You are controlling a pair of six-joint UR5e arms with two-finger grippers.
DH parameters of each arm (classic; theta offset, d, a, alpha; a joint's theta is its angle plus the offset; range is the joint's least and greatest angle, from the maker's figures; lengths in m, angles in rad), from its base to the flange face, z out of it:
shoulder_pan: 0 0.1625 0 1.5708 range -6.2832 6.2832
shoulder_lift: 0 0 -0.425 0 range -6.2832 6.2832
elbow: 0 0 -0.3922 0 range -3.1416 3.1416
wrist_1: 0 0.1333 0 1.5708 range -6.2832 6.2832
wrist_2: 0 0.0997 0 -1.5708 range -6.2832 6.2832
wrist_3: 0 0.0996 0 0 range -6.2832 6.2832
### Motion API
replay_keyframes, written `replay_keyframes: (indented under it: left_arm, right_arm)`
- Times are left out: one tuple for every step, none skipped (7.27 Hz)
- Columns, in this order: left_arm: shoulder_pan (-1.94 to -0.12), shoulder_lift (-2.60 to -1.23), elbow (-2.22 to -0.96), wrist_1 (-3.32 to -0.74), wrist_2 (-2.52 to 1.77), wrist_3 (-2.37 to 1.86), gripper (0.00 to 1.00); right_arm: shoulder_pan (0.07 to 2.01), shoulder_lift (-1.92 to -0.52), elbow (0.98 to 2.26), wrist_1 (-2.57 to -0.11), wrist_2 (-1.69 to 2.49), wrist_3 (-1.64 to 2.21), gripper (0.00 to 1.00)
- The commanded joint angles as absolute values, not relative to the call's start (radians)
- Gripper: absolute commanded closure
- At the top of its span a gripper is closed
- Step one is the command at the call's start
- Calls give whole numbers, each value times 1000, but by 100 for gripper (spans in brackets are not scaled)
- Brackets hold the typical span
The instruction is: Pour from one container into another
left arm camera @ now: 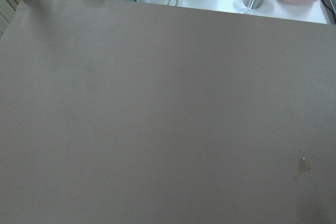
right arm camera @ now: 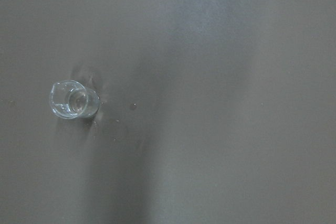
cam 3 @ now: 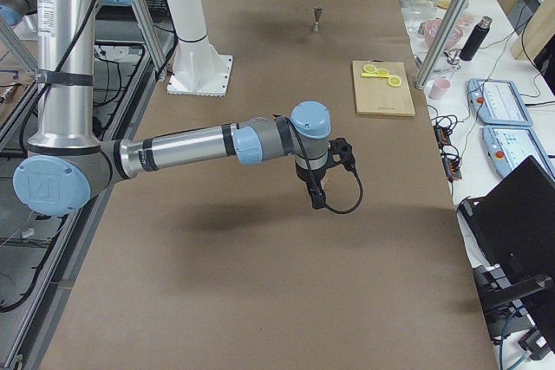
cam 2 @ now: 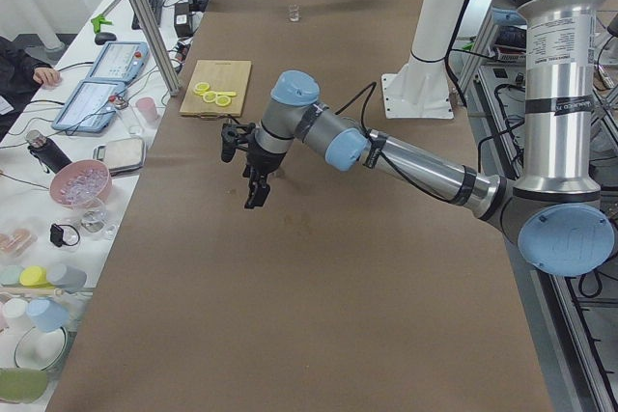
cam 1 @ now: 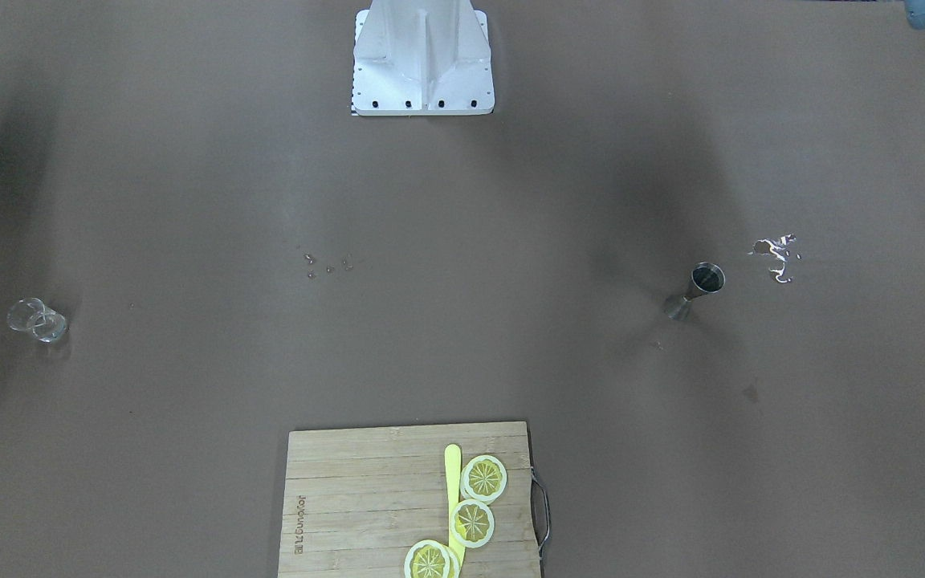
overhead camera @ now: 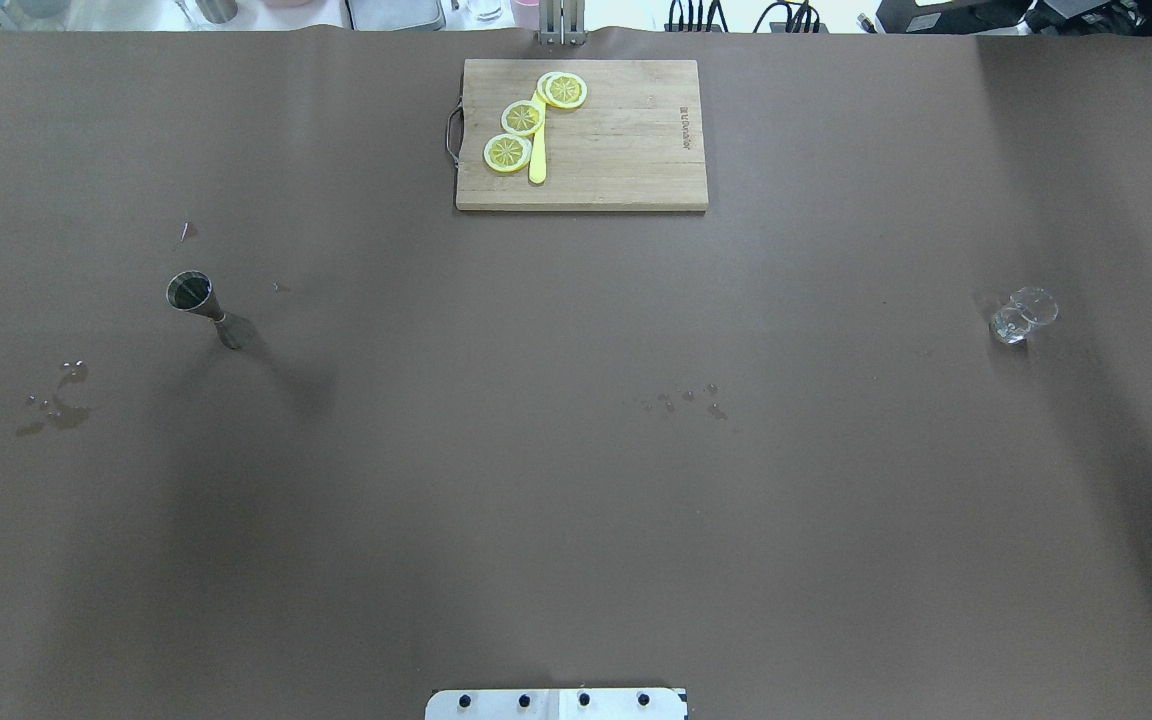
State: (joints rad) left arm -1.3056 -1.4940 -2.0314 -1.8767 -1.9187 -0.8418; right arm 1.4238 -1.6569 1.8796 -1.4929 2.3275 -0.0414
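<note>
Using the wooden cutting board [overhead camera: 626, 150] at the far edge of the table [overhead camera: 576, 520] as my reference, since it's the easiest thing to spot. It's got three lemon slices [overhead camera: 523, 117] and a yellow stick [overhead camera: 537, 160] lying on its left end, by the metal handle.

The metal jigger [overhead camera: 208, 308] stands upright well off to the robot's left of the board and a bit closer to the robot. Its top cup looks dark inside, and I can't tell if there's anything in it. A small puddle [overhead camera: 56, 405] sits further left of the board than the jigger does, near it but not touching.

The shot glass [overhead camera: 1021, 315] is way out on the opposite side, to the robot's right of the board. It's about as far toward the robot as the jigger, and it's upright on the bare table. The right wrist camera looks straight down on it.

There are a few droplets [overhead camera: 686, 398] straight back from the board toward the robot.

Both arms reach out over the table with their tools pointing down, clear of the surface. The left gripper [cam 2: 254, 198] hangs on the robot's side of the board. The right gripper [cam 3: 318, 199] is also short of the board, off toward the glass end. I only catch them from the side angles, so I honestly can't tell how wide either one is spread. The jigger and glass both sit on the table, not in either tool.
</note>
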Motion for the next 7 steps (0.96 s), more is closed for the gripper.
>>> replay_keyframes:
  left_arm:
    - [-1205, -1494, -2072, -1891, -1775, -990, 2]
    - [-1153, -1497, -2083, -1893, -1722, -1043, 2]
    - [-1070, -1500, -2083, -1925, -1609, -1128, 3]
    - [-977, -1494, -2079, -1980, -1482, -1220, 2]
    - [-915, -1494, -2079, -1986, -1394, -1273, 2]
    - [-864, -1499, -2080, -1990, -1287, -1296, 2]
    - [-850, -1523, -2080, -1990, -1263, -1311, 2]
  right_arm:
    - [1367, -1666, 1920, -1479, 2339, -52, 0]
    - [1324, -1669, 1933, -1474, 2335, -26, 0]
    - [1315, -1670, 1930, -1439, 2330, -23, 0]
    - [1309, -1672, 1907, -1375, 2329, -23, 0]
    - [1299, -1672, 1882, -1318, 2329, -21, 0]
    - [1295, -1671, 1852, -1255, 2332, -20, 0]
    - [1287, -1696, 1812, -1158, 2333, -20, 0]
